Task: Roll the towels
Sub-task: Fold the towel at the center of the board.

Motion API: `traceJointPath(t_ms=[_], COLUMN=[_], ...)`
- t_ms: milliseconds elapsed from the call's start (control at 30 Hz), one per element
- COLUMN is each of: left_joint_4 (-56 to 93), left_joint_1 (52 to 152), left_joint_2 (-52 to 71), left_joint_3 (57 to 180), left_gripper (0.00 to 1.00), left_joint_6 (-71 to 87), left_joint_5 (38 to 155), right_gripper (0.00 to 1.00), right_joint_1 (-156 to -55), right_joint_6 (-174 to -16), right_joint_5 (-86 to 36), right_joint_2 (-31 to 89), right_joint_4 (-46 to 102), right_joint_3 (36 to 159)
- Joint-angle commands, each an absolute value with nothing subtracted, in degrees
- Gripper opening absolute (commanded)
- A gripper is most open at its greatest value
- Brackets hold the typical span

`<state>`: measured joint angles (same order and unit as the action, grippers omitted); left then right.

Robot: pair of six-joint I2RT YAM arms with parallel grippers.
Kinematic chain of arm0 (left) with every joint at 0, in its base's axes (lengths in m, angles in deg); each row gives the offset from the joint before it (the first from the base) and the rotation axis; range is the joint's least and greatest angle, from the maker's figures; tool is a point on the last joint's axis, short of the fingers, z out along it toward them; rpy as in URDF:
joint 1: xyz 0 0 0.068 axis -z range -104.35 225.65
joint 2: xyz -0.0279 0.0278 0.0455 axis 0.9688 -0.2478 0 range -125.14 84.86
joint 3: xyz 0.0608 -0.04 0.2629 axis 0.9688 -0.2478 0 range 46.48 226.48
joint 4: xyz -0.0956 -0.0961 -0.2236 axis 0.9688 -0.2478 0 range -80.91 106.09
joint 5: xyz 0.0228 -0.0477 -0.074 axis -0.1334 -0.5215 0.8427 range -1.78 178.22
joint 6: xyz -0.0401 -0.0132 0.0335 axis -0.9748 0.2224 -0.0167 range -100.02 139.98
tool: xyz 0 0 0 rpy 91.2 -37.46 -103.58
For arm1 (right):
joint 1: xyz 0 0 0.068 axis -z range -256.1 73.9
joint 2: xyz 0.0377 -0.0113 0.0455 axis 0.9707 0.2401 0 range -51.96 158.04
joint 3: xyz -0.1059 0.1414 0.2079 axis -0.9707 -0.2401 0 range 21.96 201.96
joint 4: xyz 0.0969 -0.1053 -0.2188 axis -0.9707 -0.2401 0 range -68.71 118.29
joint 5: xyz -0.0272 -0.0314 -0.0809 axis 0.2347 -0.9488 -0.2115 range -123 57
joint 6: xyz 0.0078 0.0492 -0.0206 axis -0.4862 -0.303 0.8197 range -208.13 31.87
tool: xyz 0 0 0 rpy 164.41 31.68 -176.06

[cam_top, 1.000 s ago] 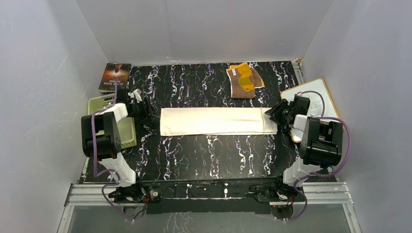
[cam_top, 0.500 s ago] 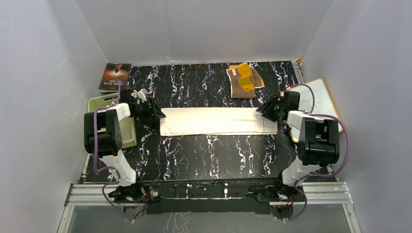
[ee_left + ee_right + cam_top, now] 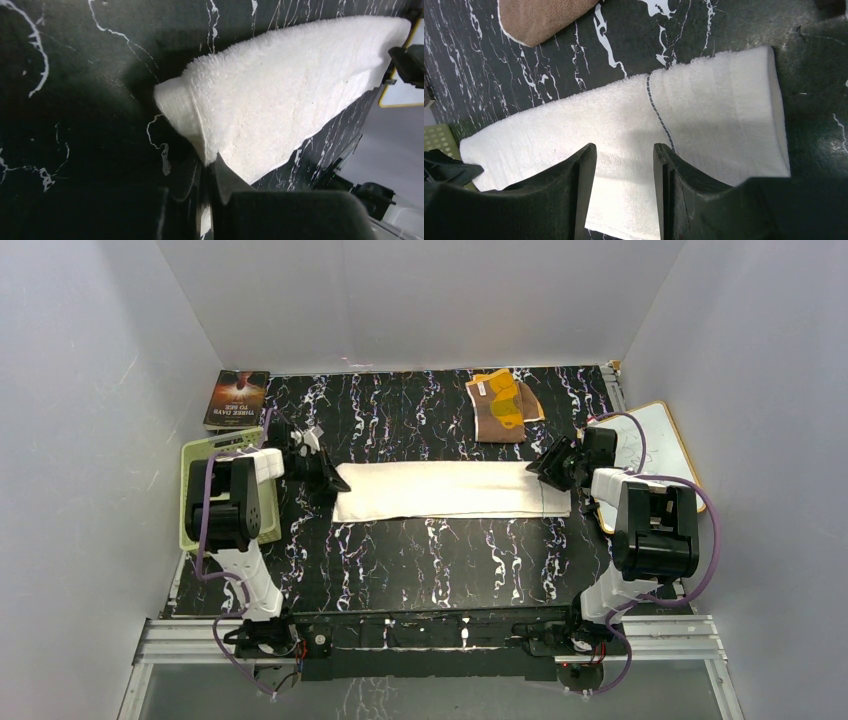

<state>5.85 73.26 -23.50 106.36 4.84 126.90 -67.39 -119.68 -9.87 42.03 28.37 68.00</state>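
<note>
A: State of the left claw (image 3: 209, 161)?
B: Pinched nearly closed on the left end of the cream towel (image 3: 280, 95), that end still lying on the worktop (image 3: 75, 100).
A: And the right claw (image 3: 624, 149)?
B: Partly open, gripping nothing, hanging over the same towel's right end by its dark stitched line (image 3: 658, 111).
A: Towel layout?
B: Long folded strip across mid-frame in the top view. The brown towel (image 3: 502, 407) sits crumpled at upper centre, well apart. A whiteboard (image 3: 655, 435) at right edge, green basket (image 3: 195, 480) at left.
</note>
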Motion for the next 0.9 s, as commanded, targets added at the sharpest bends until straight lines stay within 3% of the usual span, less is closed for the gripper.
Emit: traceJointPath(t_ms=[0, 200, 333, 433, 600, 867], left_joint_4=[0.3, -13.1, -21.7, -25.9, -34.3, -43.4], left_joint_1=[70.6, 68.4, 68.5, 69.9, 78.9, 96.4], left_joint_2=[-21.5, -11.4, -11.6, -11.0, -14.7, -27.5], left_joint_3=[105.3, 118.4, 126.9, 130.4, 137.7, 151.0], left_gripper=[0.0, 0.0, 0.0, 0.0, 0.0, 0.0], left_joint_6=[2.1, 5.9, 9.6, 11.0, 11.5, 8.7], left_joint_5=[117.0, 95.2, 91.9, 87.8, 82.7, 85.3], right_gripper=[0.44, 0.45, 0.59, 0.63, 0.63, 0.65], right_joint_1=[-67.6, -71.2, -74.6, -74.7, -74.9, -74.9], right_joint_6=[-118.5, -119.7, -121.1, -120.5, -120.6, -119.1], right_joint_5=[-8.3, -11.8, -16.0, -15.7, -15.9, -18.3], right_joint_2=[39.6, 35.5, 34.5, 35.5, 36.5, 34.9], right_joint_4=[29.6, 27.5, 26.7, 24.9, 23.0, 20.0], right_joint_3=[69.5, 69.2, 69.4, 71.3, 72.6, 72.5])
